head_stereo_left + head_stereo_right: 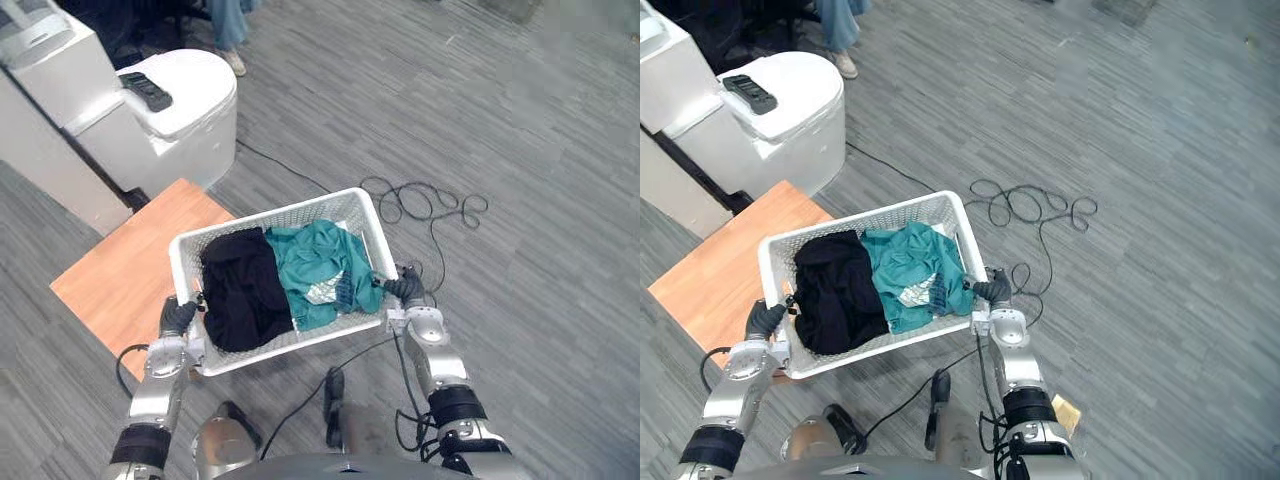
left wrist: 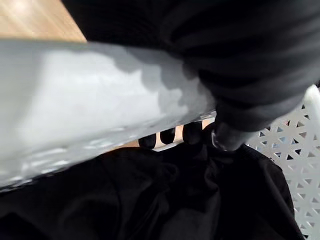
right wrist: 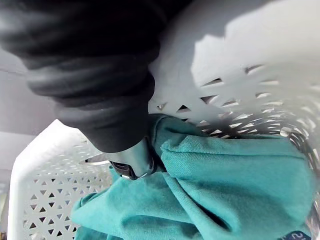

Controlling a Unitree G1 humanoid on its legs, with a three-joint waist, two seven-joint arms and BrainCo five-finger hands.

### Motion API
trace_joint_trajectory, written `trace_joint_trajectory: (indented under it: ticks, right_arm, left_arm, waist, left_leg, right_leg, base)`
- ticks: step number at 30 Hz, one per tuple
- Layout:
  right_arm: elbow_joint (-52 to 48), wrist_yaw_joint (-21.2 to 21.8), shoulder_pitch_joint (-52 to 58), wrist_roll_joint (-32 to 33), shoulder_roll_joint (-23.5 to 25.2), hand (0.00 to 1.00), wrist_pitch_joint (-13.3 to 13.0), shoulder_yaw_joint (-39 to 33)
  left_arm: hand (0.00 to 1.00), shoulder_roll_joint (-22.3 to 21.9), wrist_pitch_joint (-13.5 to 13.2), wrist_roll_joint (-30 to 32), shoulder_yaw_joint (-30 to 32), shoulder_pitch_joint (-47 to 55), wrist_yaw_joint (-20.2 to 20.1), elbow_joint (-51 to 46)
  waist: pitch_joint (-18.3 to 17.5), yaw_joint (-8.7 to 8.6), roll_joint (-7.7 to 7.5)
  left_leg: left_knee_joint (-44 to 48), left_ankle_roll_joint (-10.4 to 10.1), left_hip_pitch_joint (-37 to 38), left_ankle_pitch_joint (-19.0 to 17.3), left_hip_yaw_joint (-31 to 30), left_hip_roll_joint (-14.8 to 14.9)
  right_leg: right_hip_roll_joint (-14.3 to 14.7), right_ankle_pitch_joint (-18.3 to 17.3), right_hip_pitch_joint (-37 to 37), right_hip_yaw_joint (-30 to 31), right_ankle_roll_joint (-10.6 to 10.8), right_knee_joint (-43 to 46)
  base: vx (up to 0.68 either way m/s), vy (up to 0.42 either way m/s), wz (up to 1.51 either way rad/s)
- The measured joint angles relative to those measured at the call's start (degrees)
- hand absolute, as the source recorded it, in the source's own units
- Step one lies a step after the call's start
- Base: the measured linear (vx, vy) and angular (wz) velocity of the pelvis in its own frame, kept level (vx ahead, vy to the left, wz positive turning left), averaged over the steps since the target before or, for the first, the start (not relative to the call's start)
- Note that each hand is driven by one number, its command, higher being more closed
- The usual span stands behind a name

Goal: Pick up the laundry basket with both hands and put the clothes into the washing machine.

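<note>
The white plastic laundry basket (image 1: 300, 212) has little holes all over its walls. It is held by its two short ends. The left robot hand (image 1: 178, 316) curls over one rim and the right robot hand (image 1: 405, 290) grips the other. Inside, a crumpled black cloth (image 1: 240, 290) lies touching a crumpled teal cloth (image 1: 315, 265). The white toilet stands apart.

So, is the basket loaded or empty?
Loaded: a black garment and a teal garment lie side by side in the white basket.
</note>
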Motion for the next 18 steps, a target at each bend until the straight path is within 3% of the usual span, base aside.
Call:
trace_joint_trajectory:
  ticks: [3, 5, 7, 8, 9, 10, 11, 12, 13, 14, 15, 16, 17, 18]
  right_arm:
    - [-7.6, 0.0, 6.6, -1.7, 0.3, 1.0, 0.0, -2.4]
    - [-10.0, 0.0, 9.5, -2.1, 0.4, 1.0, -0.5, -3.9]
    - [-10.9, 0.0, 11.9, -2.2, 0.5, 1.0, -0.5, -4.2]
    - [-10.9, -0.1, 13.1, -2.7, 0.6, 1.0, -0.5, -3.6]
    - [-10.9, -0.1, 13.6, -3.1, 0.6, 1.0, -0.5, -3.4]
    - [-10.9, 0.0, 14.2, -4.3, 0.8, 1.0, -0.6, -3.4]
    - [-10.9, 0.1, 14.3, -4.4, 0.0, 1.0, -0.7, -3.4]
    - [-10.9, 0.2, 14.3, -4.4, -0.6, 1.0, -0.7, -3.4]
    - [-10.7, 0.9, 14.1, -4.4, -2.2, 1.0, -1.0, -3.3]
    - [-11.0, 1.2, 14.7, -4.4, -1.0, 1.0, -1.0, -2.8]
    - [-11.0, 1.1, 15.5, -4.4, 0.4, 1.0, -1.2, -2.6]
    - [-10.4, 0.9, 14.7, -4.4, 0.3, 1.0, -1.3, -2.8]
    - [-7.9, 0.4, 12.5, -4.4, 0.1, 1.0, -0.7, -2.8]
    - [-8.0, 0.3, 12.1, -4.4, 0.2, 1.0, -0.6, -2.3]
  left_arm:
    - [1.0, -0.2, 0.0, 0.0, -2.9, -0.3, -0.3, 1.3]
    - [1.0, -1.2, 0.0, 0.0, -4.1, -0.3, -0.4, 1.8]
    - [1.0, -2.3, 0.0, 0.0, -4.2, 0.2, -0.5, 3.1]
    - [1.0, -2.4, 0.0, 0.0, -4.2, 1.7, -0.7, 3.4]
    - [1.0, -2.4, 0.0, 0.0, -4.2, 2.5, -0.9, 3.4]
    - [1.0, -2.9, -0.1, 0.0, -4.2, 3.9, -1.2, 3.2]
    - [1.0, -4.0, -0.1, 0.0, -4.2, 5.2, -1.2, 2.8]
    - [1.0, -4.6, -0.1, 0.0, -4.2, 5.7, -1.2, 2.6]
    - [1.0, -6.4, -0.4, 0.0, -3.6, 6.6, -1.3, 2.2]
    - [1.0, -6.0, -0.7, 0.0, -2.6, 7.6, -1.4, 2.1]
    - [1.0, -4.8, -0.8, 0.0, -2.3, 8.3, -1.5, 1.7]
    - [1.0, -5.5, -1.1, 0.0, -2.0, 8.0, -1.7, 2.4]
    - [1.0, -5.7, -0.8, 0.0, -1.6, 7.6, -1.6, 2.2]
    - [1.0, -5.6, -0.8, 0.0, -1.5, 7.9, -1.5, 2.0]
  waist:
    - [-0.2, -1.44, -0.25]
    - [-0.1, -1.99, -0.12]
    - [0.0, -1.99, 0.07]
    - [0.1, -1.86, 0.19]
    - [0.1, -1.84, 0.2]
    - [0.2, -1.39, 0.58]
    - [0.4, -0.58, 1.85]
    - [0.3, -0.49, 2.98]
    - [0.3, 1.69, 7.3]
    - [0.3, 2.4, 6.93]
    - [0.6, 1.69, 5.42]
    - [2.1, 1.52, 6.98]
    - [2.5, 1.36, 7.35]
    - [2.7, 1.94, 6.9]
  left_leg:
    - [-0.2, -1.5, 0.8, 0.9, -3.0, 2.7]
    - [1.8, -1.1, 1.4, 0.4, -2.8, 4.7]
    - [4.7, 0.4, 2.8, -0.4, -3.8, 6.3]
    - [8.6, 3.1, 2.6, 0.1, -10.6, 6.2]
    - [10.8, 4.5, 1.8, 0.4, -14.8, 5.6]
    - [13.8, 3.2, 0.0, -3.7, -25.1, 1.3]
    - [13.2, 0.7, -1.1, -8.1, -32.7, -5.3]
    - [10.8, 0.4, -1.7, -9.7, -35.2, -8.1]
    - [4.2, 1.7, -1.6, -9.8, -38.9, -9.8]
    - [5.2, 1.5, -1.8, -10.4, -37.5, -10.6]
    - [8.5, 0.0, -2.9, -11.1, -37.3, -11.5]
    - [12.3, -0.3, -4.5, -12.1, -38.8, -10.4]
    - [13.4, -0.7, -9.3, -13.7, -43.1, -13.2]
    - [12.9, -1.5, -11.6, -13.2, -43.2, -14.3]
  right_leg:
    - [3.0, -0.1, 2.2, -0.6, -1.2, -0.6]
    - [4.7, -1.3, 2.2, 0.0, -2.4, 1.1]
    - [5.9, -3.0, 2.2, 2.0, -3.1, 4.1]
    - [7.3, -4.4, 2.2, 4.6, -4.3, 6.5]
    - [7.4, -4.7, 2.2, 5.7, -4.5, 7.1]
    - [7.2, -4.7, 2.2, 9.1, -5.0, 7.8]
    - [7.4, -4.5, 1.3, 12.8, -5.4, 7.4]
    - [7.8, -4.5, 0.9, 13.8, -5.4, 6.4]
    - [11.6, -6.1, -2.0, 13.6, -5.7, 12.8]
    - [11.6, -9.4, -3.9, 12.0, -5.3, 24.3]
    - [10.1, -16.8, -0.7, 13.4, -7.0, 22.8]
    - [11.4, -17.1, -0.1, 13.5, -6.7, 21.7]
    - [12.5, -15.3, 0.0, 17.4, -7.2, 18.8]
    - [12.7, -14.5, 0.1, 19.5, -6.3, 16.7]
  base:
    - [-0.06, -0.173, 0.09]
    - [-0.09, -0.123, -0.21]
    - [-0.1, -0.073, -0.6]
    - [-0.09, -0.077, -0.8]
    - [-0.1, -0.08, -1.21]
    - [-0.16, 0.062, -1.39]
    - [-0.18, 0.136, -1.52]
    - [-0.16, 0.193, -2.05]
    - [-0.06, 0.119, -1.82]
    - [0.0, 0.077, -1.54]
    - [0.04, 0.035, -0.5]
    - [-0.11, 0.021, -0.25]
    - [-0.18, 0.038, -0.45]
    - [-0.23, 0.064, -0.66]
